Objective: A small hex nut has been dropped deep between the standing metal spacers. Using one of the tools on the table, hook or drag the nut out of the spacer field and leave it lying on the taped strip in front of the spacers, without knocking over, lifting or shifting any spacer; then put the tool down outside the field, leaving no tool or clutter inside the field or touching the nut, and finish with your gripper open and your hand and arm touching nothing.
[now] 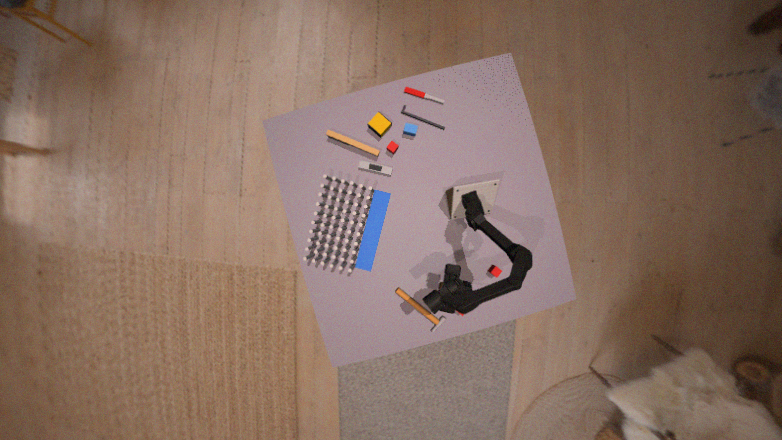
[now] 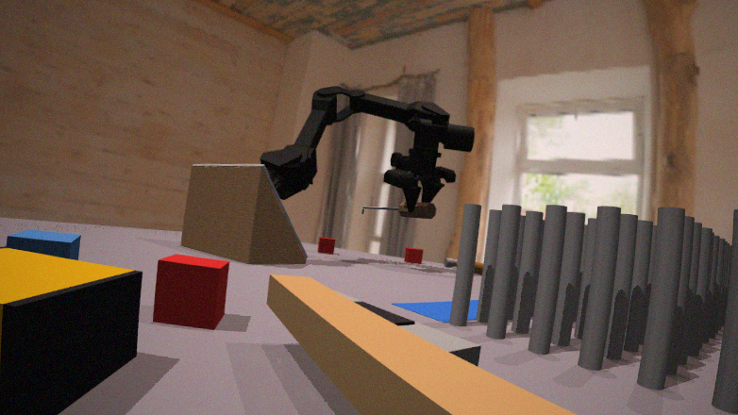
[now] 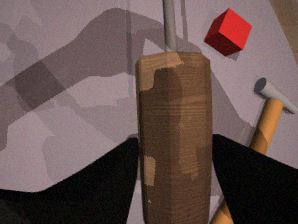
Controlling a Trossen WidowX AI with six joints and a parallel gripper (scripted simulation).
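My gripper [image 2: 419, 202] [image 3: 174, 143] is shut on the wooden handle [image 3: 175, 110] of a thin hook tool and holds it level above the table. The tool's metal rod [image 2: 384, 207] [image 3: 170, 25] ends in a small bent tip [image 2: 362, 209] in the exterior view. The grey spacers [image 2: 464, 268] stand upright in rows, apart from the gripper and tool. The blue taped strip [image 1: 373, 229] [image 2: 438, 309] runs along their near side, with nothing visible on it. The hex nut cannot be made out in any view.
A hammer [image 1: 416, 306] [image 3: 270, 120] and a red cube [image 3: 228, 32] lie below the gripper. Another red cube [image 1: 494, 270] lies by the arm. A wooden bar [image 1: 352, 143], grey block [image 1: 366, 166], yellow block [image 1: 380, 124] and black angled bar [image 1: 425, 119] lie beyond the spacers' far end.
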